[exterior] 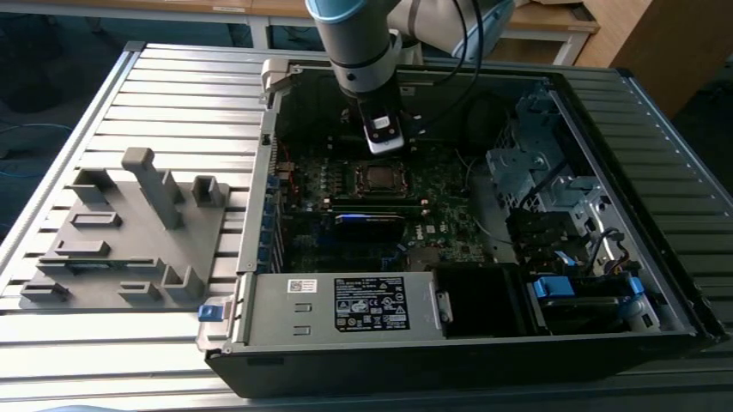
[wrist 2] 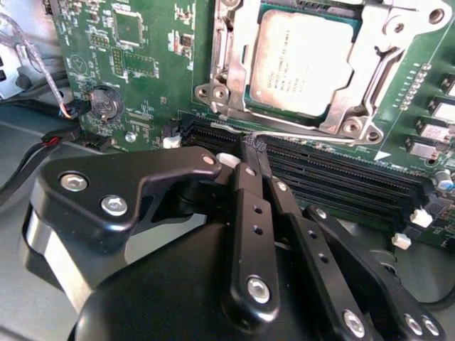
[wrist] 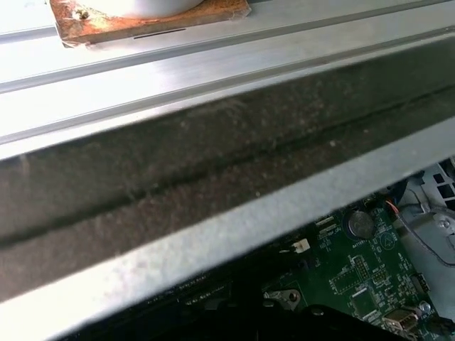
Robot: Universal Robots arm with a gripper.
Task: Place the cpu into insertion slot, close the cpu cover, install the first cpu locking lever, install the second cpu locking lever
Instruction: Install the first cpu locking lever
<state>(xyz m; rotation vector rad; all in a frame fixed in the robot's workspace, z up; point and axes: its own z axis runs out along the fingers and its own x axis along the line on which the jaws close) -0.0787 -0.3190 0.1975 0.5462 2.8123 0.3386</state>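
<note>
The gripper (wrist 2: 250, 148), fingers clenched, is seen at the end of the locking lever (wrist 2: 306, 135), which is laid along the cpu cover (wrist 2: 402, 32) edge, with memory slots (wrist 2: 341, 174) close beside.

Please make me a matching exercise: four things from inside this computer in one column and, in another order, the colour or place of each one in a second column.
Things
1. cpu
2. cover
3. gripper
4. battery

Descriptions
A. round silver disc on the green board
B. black, with its tips at the long black slots
C. dull grey square in the middle
D. shiny metal frame around the square

Pairs: 1-C; 2-D; 3-B; 4-A
</note>
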